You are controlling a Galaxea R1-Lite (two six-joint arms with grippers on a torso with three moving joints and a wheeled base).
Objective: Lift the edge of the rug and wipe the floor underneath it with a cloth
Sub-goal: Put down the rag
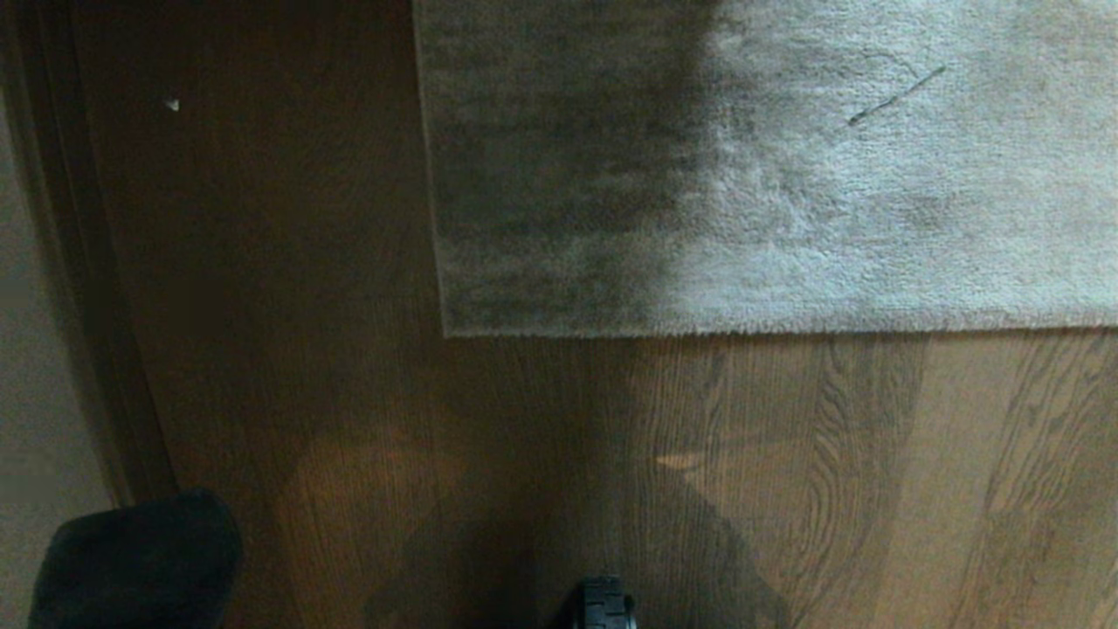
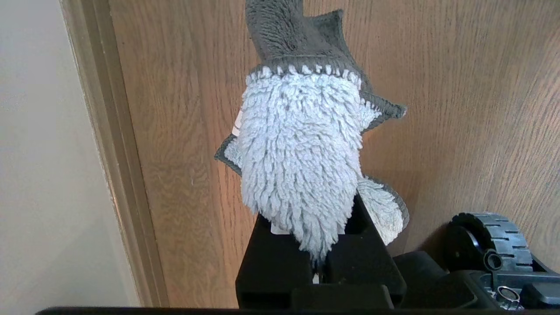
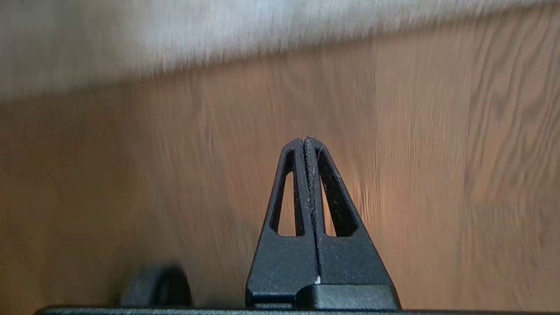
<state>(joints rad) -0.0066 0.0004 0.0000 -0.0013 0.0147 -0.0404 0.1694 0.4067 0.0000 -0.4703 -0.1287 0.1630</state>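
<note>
The cloth [image 2: 302, 162], shaggy whitish pile w/ a grey stitched border, is hanging pinched in the left gripper [image 2: 317, 262]; its jaws are clamping shut on the lower tuft, and the rest of the rag is flopping out past the black fingers, filling the centre of the left wrist view. Grey plush backing is showing at the top of that frame. Behind it the floor [image 2: 459, 109] is showing as brown grained boards, w/ a pale skirting strip [image 2: 113, 153] and wall running down the left side of the frame, and a ribbed black wheel [image 2: 490, 236] of the base sitting at lower right.

The right gripper [image 3: 305, 142] is sitting mid-frame in the right wrist view, jaws pressed fully together, tips touching, holding nothing. It is hanging over bare boards; the picture is smeared, and a pale blurred band of rug is crossing the top of that frame.

In the head view neither gripper is showing. The rug edge [image 1: 699, 330] is lying flat, running across the middle of the frame from a corner left of centre to the right border, pile filling the upper right. Dark boards are taking up the left and bottom. The dark grey end of the cloth is hanging at lower left, a small black robot part [image 1: 603, 604] at bottom centre.
</note>
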